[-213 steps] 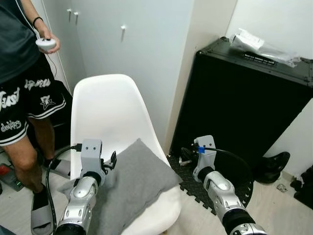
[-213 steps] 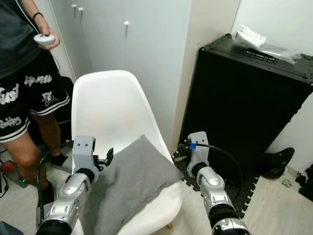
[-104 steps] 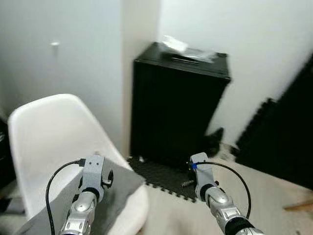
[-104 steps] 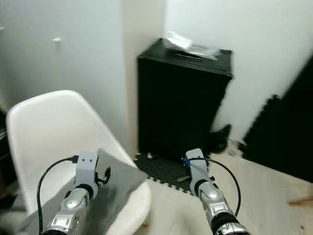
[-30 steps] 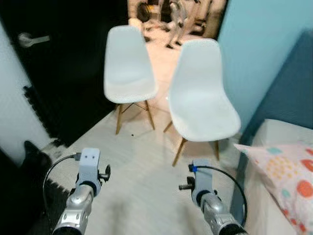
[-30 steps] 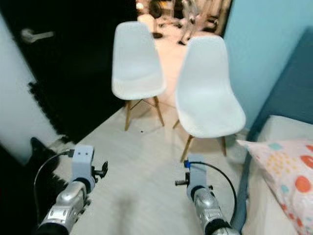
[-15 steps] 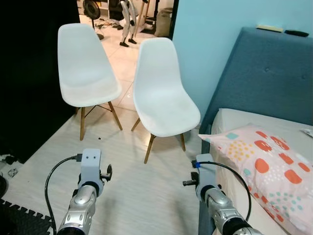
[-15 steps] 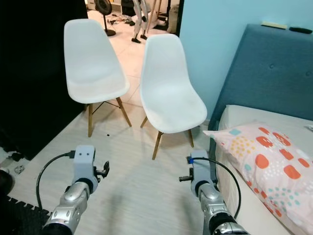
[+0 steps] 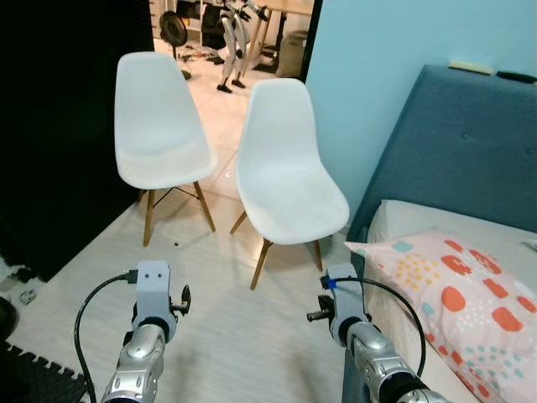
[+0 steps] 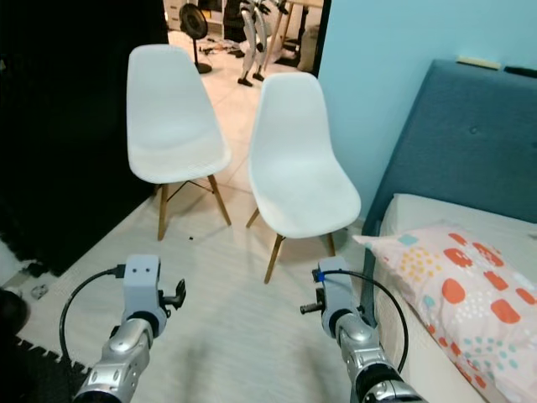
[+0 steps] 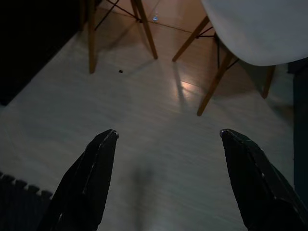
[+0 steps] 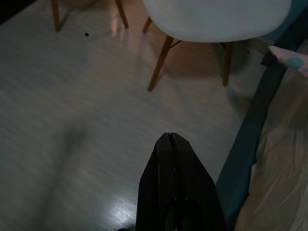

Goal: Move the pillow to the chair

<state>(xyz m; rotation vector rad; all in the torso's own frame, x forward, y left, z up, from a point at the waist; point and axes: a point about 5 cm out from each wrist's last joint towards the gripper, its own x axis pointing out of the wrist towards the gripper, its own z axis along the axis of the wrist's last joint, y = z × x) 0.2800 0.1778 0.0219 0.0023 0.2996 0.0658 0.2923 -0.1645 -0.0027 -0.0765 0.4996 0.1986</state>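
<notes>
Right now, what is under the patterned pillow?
The patterned pillow lies on the bed's pale mattress, beside the blue headboard. What lies directly beneath it is covered.

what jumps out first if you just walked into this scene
Two white moulded chairs on wooden legs, one to the left and one nearer the bed, stand side by side on the pale floor. To the right, a pink pillow with red and teal spots lies on the bed near a dark blue padded headboard. Low in front, the left gripper is open and the right gripper shut.
</notes>
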